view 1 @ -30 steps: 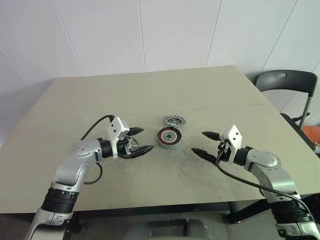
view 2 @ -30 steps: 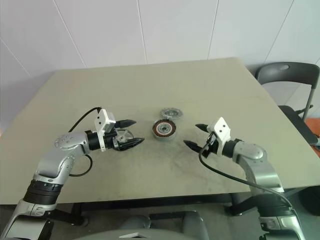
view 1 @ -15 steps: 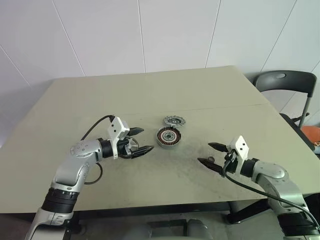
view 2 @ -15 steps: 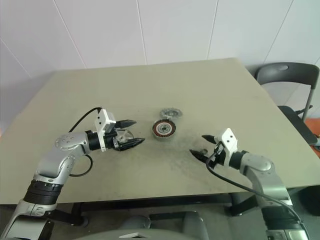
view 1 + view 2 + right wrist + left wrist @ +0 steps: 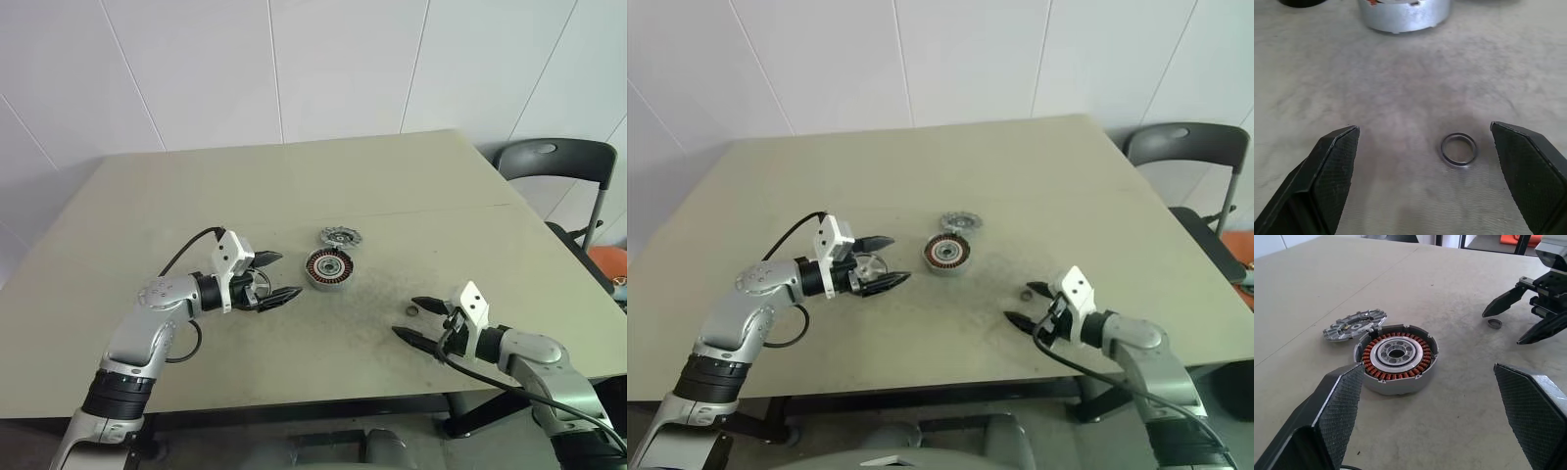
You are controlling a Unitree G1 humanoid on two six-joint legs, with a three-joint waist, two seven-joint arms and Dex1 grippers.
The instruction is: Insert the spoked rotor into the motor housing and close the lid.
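My right gripper [image 5: 421,319] hangs released, empty, nearer me than the motor housing [image 5: 330,266] and off to its right, a small metal ring [image 5: 1458,148] between its fingers. My left gripper [image 5: 274,278] gapes empty just left of the housing; the lid [image 5: 340,235] lies touching its far rim.

- motor housing [image 5: 1396,360]: silvery metal rim, copper-coloured windings
- lid [image 5: 1354,326]: matt grey metal, ribbed
- table [image 5: 392,186]: matt, scuffed
- fingers [image 5: 1332,164]: black, knurled
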